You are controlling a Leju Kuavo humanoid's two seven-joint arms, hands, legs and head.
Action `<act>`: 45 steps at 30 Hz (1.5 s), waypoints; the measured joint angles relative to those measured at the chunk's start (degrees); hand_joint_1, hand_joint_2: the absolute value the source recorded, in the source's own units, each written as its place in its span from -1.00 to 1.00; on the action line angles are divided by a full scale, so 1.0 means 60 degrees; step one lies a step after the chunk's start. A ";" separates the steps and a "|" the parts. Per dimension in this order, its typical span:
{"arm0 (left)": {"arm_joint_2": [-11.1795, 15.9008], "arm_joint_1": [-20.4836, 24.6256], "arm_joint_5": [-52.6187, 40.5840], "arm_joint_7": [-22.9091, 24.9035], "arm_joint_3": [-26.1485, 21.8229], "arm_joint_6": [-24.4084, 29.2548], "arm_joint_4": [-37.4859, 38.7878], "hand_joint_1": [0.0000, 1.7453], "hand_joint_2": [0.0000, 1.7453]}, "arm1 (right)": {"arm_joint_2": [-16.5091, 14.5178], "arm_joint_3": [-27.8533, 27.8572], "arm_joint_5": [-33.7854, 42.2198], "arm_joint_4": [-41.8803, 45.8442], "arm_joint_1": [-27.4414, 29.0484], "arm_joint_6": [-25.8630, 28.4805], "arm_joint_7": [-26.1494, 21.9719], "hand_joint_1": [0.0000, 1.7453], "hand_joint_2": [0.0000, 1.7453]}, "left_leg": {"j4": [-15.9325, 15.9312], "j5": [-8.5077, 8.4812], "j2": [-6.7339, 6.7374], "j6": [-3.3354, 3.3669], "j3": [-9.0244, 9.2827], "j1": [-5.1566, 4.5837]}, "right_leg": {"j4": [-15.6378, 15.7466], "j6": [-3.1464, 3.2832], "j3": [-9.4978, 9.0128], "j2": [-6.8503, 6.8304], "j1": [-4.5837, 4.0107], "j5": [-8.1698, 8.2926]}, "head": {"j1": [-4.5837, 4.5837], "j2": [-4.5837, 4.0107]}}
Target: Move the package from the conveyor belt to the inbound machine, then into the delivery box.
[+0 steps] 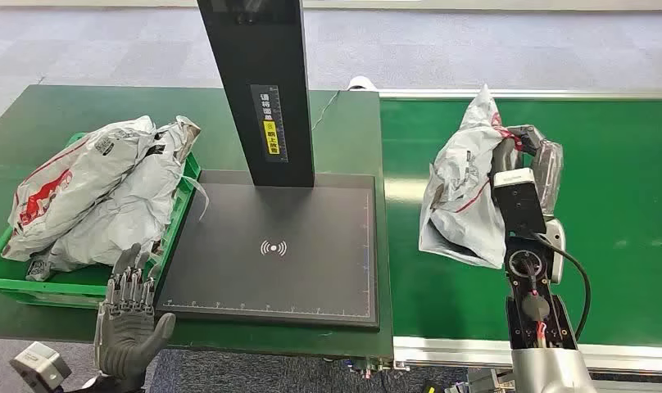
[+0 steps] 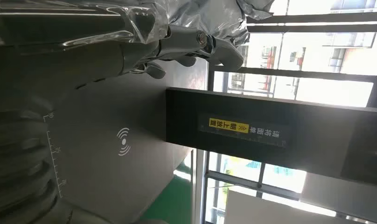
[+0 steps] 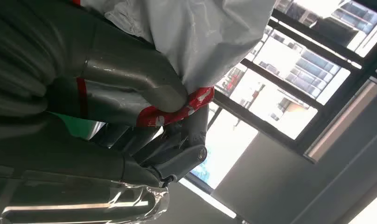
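Note:
A grey plastic package [image 1: 463,184] with red print hangs lifted over the green conveyor belt [image 1: 623,205], pinched by my right hand [image 1: 524,151] at its right side. The right wrist view shows the thumb [image 3: 130,88] pressing the package's red-edged corner [image 3: 191,105] against the fingers. The inbound machine's black scan plate [image 1: 270,246] with its black post [image 1: 258,82] lies left of the belt. A green delivery box [image 1: 82,282] at the far left holds two grey packages [image 1: 106,192]. My left hand [image 1: 129,315] hovers open at the plate's near left corner, fingers spread.
The plate and box rest on a dark green table [image 1: 49,115]. A silver rail [image 1: 475,352] runs along the belt's near edge. Grey floor [image 1: 106,41] lies beyond the table. Windows [image 2: 312,42] show behind the post in the left wrist view.

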State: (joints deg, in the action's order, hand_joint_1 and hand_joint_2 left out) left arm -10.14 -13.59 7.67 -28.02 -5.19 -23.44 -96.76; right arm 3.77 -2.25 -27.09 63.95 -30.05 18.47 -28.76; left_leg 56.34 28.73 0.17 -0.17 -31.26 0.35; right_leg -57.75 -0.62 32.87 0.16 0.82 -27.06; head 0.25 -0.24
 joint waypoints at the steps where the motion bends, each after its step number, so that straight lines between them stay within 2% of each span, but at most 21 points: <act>1: 0.0001 0.0019 0.0000 -0.0005 -0.0001 -0.0018 0.0006 -1.00 1.00 | -0.0035 -0.0098 -0.0119 -0.0019 -0.0009 -0.0075 0.0058 1.00 1.00 | 0.0000 0.0000 0.0003 0.0000 0.0001 0.0000 | 0.0000 0.0000 0.0001 0.0001 0.0000 0.0000 | -0.0001 0.0000; 5: 0.0005 0.0184 -0.0010 -0.0029 0.0006 -0.0078 0.0084 -1.00 1.00 | -0.0405 -0.0901 -0.0697 -0.0324 -0.0142 -0.0502 0.0336 1.00 1.00 | -0.0001 -0.0003 0.0008 -0.0005 0.0004 0.0009 | -0.0001 0.0001 0.0003 0.0004 -0.0009 0.0001 | -0.0001 0.0000; 10: 0.0028 0.0474 -0.0038 -0.0040 0.0113 -0.0110 0.0264 -1.00 1.00 | -0.1256 -0.2347 -0.0873 -0.1338 -0.0677 -0.1205 0.0617 1.00 1.00 | -0.0002 -0.0016 0.0010 -0.0025 0.0002 0.0032 | -0.0009 0.0005 0.0008 0.0003 -0.0032 0.0000 | -0.0002 0.0000; 15: 0.0057 0.0703 -0.0053 0.0015 0.0321 -0.0185 0.0479 -1.00 1.00 | -0.2192 -0.3712 -0.0817 -0.2968 -0.1292 -0.1449 0.0690 1.00 1.00 | -0.0002 -0.0019 0.0009 -0.0030 0.0000 0.0037 | -0.0011 0.0007 0.0008 0.0002 -0.0038 -0.0001 | 0.0000 0.0000; 20: 0.0076 0.0835 -0.0071 0.0067 0.0483 -0.0199 0.0645 -1.00 1.00 | -0.2978 -0.4353 -0.0507 -0.4250 -0.1863 -0.1599 0.0762 1.00 1.00 | -0.0002 -0.0019 0.0008 -0.0031 -0.0002 0.0036 | -0.0010 0.0007 0.0010 0.0001 -0.0037 -0.0001 | 0.0002 0.0000; 26: 0.0111 0.0855 -0.0035 0.0079 0.0504 -0.0178 0.0724 -1.00 1.00 | -0.3379 -0.4915 -0.0814 -0.5106 -0.2375 -0.1827 0.1365 1.00 1.00 | -0.0002 -0.0019 0.0006 -0.0030 -0.0002 0.0035 | -0.0009 0.0007 0.0010 0.0001 -0.0037 -0.0001 | 0.0000 0.0000; 30: 0.0117 0.0739 -0.0003 0.0125 0.0490 -0.0173 0.0709 -1.00 1.00 | -0.3435 -0.5170 -0.0978 -0.5563 -0.2620 -0.1809 0.1843 -1.00 1.00 | -0.0002 -0.0019 0.0001 -0.0031 -0.0002 0.0036 | -0.0009 0.0007 0.0010 0.0000 -0.0037 -0.0001 | 0.0002 0.0000; 37: 0.0120 0.0514 0.0047 0.0226 0.0428 -0.0173 0.0550 -1.00 1.00 | -0.3353 -0.5120 -0.0292 -0.5756 -0.2839 -0.1847 0.1589 -1.00 1.00 | -0.0001 -0.0019 -0.0005 -0.0031 0.0002 0.0035 | -0.0009 0.0007 0.0010 0.0000 -0.0037 -0.0001 | 0.0001 0.0000; 45: 0.0113 0.0252 0.0047 0.0229 0.0271 -0.0173 0.0294 -1.00 1.00 | -0.2997 -0.4558 0.0859 -0.4878 -0.2736 -0.2403 0.0934 -1.00 1.00 | -0.0001 -0.0019 -0.0004 -0.0031 0.0006 0.0035 | -0.0008 0.0007 0.0008 0.0000 -0.0037 -0.0001 | 0.0000 0.0000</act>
State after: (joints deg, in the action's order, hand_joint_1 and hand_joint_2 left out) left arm -9.46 -12.08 7.96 -26.64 -3.56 -24.48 -95.00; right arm -14.21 -29.60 -21.93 34.69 -46.46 4.05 -23.16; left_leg 56.33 28.62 0.15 -0.35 -31.23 0.56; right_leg -57.80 -0.58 32.92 0.17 0.60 -27.07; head 0.25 -0.24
